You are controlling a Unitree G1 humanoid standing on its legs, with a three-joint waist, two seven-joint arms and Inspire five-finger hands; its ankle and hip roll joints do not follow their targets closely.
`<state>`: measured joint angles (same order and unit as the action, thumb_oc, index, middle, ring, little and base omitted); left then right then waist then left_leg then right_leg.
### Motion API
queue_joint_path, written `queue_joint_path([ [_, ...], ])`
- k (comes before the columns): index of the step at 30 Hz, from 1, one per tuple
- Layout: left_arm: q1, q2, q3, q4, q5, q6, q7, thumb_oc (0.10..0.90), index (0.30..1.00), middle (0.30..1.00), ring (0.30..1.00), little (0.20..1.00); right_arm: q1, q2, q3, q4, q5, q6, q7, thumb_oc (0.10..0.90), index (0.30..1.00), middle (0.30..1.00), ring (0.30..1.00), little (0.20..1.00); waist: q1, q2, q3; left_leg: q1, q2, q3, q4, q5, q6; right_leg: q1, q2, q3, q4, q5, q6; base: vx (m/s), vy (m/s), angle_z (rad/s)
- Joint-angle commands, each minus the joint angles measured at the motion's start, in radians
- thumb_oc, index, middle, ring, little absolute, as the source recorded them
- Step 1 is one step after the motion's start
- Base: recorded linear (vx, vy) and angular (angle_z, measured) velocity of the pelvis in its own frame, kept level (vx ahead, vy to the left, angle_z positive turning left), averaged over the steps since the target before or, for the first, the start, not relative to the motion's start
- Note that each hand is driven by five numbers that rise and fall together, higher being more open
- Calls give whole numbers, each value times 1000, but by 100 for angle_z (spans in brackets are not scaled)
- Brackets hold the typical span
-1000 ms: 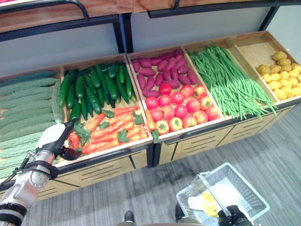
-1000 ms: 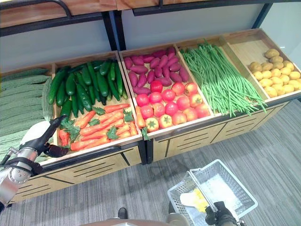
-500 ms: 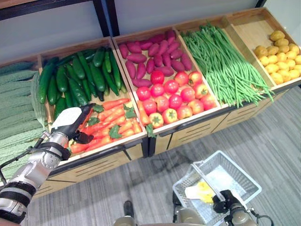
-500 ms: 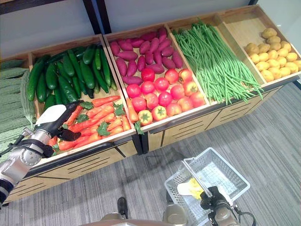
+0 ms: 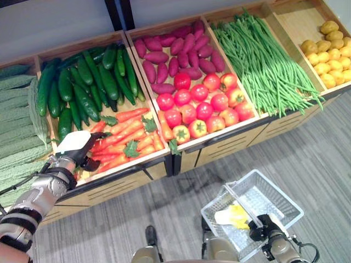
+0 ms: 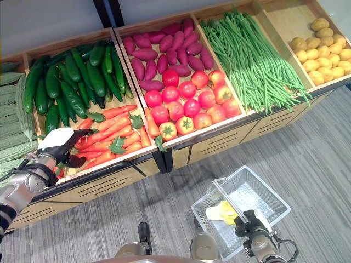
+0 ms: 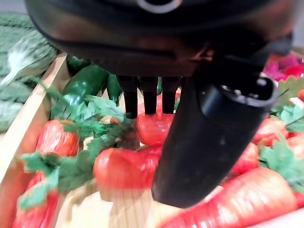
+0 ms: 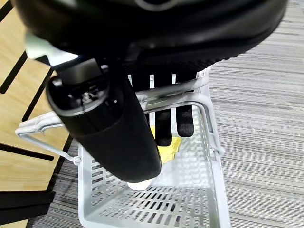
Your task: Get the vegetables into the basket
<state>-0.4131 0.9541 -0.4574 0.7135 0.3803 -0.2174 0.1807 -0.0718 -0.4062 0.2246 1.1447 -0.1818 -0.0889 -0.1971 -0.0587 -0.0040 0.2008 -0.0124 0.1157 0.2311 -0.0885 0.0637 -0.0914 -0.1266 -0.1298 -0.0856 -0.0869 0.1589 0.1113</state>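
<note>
Orange carrots (image 5: 129,137) with green tops fill the front half of a wooden bin, behind which lie dark cucumbers (image 5: 82,82). My left hand (image 5: 74,145) hovers over the left front corner of the carrots, open. Its straight fingers (image 7: 142,97) point at a carrot (image 7: 123,166), and the thumb (image 7: 213,137) stands apart. Low on the right, my right hand (image 5: 262,226) is shut on the handle (image 8: 199,83) of a light grey plastic basket (image 5: 277,192). A yellow item (image 5: 237,213) lies in the basket.
Other bins hold purple sweet potatoes (image 5: 170,55), red tomatoes (image 5: 203,107), green beans (image 5: 263,66), yellow potatoes (image 5: 329,55) and pale bitter gourds (image 5: 16,126). Grey carpet (image 5: 307,153) lies in front of the wooden stand.
The camera has shifted. My left hand has come forward from the bin's front edge to over the carrots. My right hand still holds the basket.
</note>
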Motion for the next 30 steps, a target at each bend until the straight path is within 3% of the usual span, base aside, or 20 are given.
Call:
queue_joint_path([
  [1, -76, 19, 1, 28, 26, 2, -8, 475, 404, 404, 404, 404, -25, -41, 21, -17, -3, -23, -21, 400, 300, 300, 300, 300, -25, -40, -20, -35, 18, -25, 1, -4, -16, -12, -92, 10, 0, 8, 101, -17, 32, -7],
  [2, -98, 10, -14, 36, 28, 5, -12, 469, 396, 396, 396, 396, -28, -39, 27, -22, -3, -21, -20, 400, 300, 300, 300, 300, -28, -43, -19, -35, 18, -22, 1, -5, -16, -15, -92, 14, 0, 10, 102, -9, 25, -9],
  [3, -110, -4, -22, 42, 28, 10, -11, 494, 432, 432, 432, 432, -30, -38, 29, -18, -2, -18, -21, 400, 300, 300, 300, 300, -29, -46, -19, -35, 18, -19, 1, -5, -15, -19, -93, 18, 0, 12, 101, -1, 25, -11],
  [5, -109, -12, -21, 39, 41, 13, -3, 596, 575, 575, 575, 575, -29, -35, 28, -4, -4, -15, -19, 400, 300, 300, 300, 300, -29, -47, -22, -28, 18, -14, 1, -9, -14, -17, -92, 22, 0, 11, 101, 15, 18, -6],
  [8, -82, 9, 22, 6, 61, 22, 30, 612, 596, 596, 596, 596, -11, -36, 17, -13, -8, -16, -21, 400, 300, 300, 300, 300, -26, -47, -33, -14, 18, -12, 1, -15, -15, -3, -92, 22, 0, 3, 102, 24, 5, -7],
  [10, -72, 31, 57, -32, 56, 20, 51, 543, 500, 500, 500, 500, -5, -35, 13, -13, -7, -16, -24, 400, 300, 300, 300, 300, -23, -47, -38, -8, 18, -15, 1, -16, -15, 7, -92, 20, 0, 0, 102, 29, -22, -3],
  [11, -55, 62, 97, -83, 50, 20, 72, 400, 300, 300, 300, 300, 4, -31, 4, -11, -7, -17, -27, 400, 300, 300, 300, 300, -16, -46, -46, 1, 18, -20, 1, -18, -16, 21, -92, 13, 0, -5, 101, 31, -35, 1],
  [13, 1, 122, 180, -212, 18, -7, 89, 400, 300, 300, 300, 300, 19, -30, -13, -8, -4, -15, -27, 400, 300, 300, 300, 300, -3, -42, -65, 17, 18, -29, 1, -25, -17, 47, -94, 0, 0, -16, 103, 54, -37, 14],
  [17, 107, 132, 279, -311, -12, -34, 106, 400, 300, 300, 300, 300, 34, -20, -23, -8, -4, -17, -22, 400, 300, 300, 300, 300, 5, -41, -84, 33, 18, -33, 1, -30, -18, 68, -95, -8, 0, -25, 102, 35, -13, 12],
  [21, 267, 48, 421, -468, -73, -64, 111, 400, 300, 300, 300, 300, 52, 4, -45, 2, -2, -15, -19, 400, 300, 300, 300, 300, 17, -42, -99, 49, 15, -40, 1, -37, -16, 92, -98, -17, 0, -35, 98, 15, -5, 4],
  [25, 351, -66, 493, -564, -169, -93, 119, 400, 300, 300, 300, 300, 69, 18, -54, 0, 0, -13, -19, 400, 300, 300, 300, 300, 18, -47, -106, 60, 13, -42, 1, -41, -14, 107, -100, -19, 0, -42, 94, 13, -2, 6],
  [30, 392, -62, 493, -633, -153, -98, 85, 400, 300, 300, 300, 300, 78, 20, -68, 15, -1, -12, -19, 400, 300, 300, 300, 300, 18, -48, -114, 78, 8, -37, 1, -51, -8, 123, -103, -20, 0, -45, 96, 14, 4, 0],
])
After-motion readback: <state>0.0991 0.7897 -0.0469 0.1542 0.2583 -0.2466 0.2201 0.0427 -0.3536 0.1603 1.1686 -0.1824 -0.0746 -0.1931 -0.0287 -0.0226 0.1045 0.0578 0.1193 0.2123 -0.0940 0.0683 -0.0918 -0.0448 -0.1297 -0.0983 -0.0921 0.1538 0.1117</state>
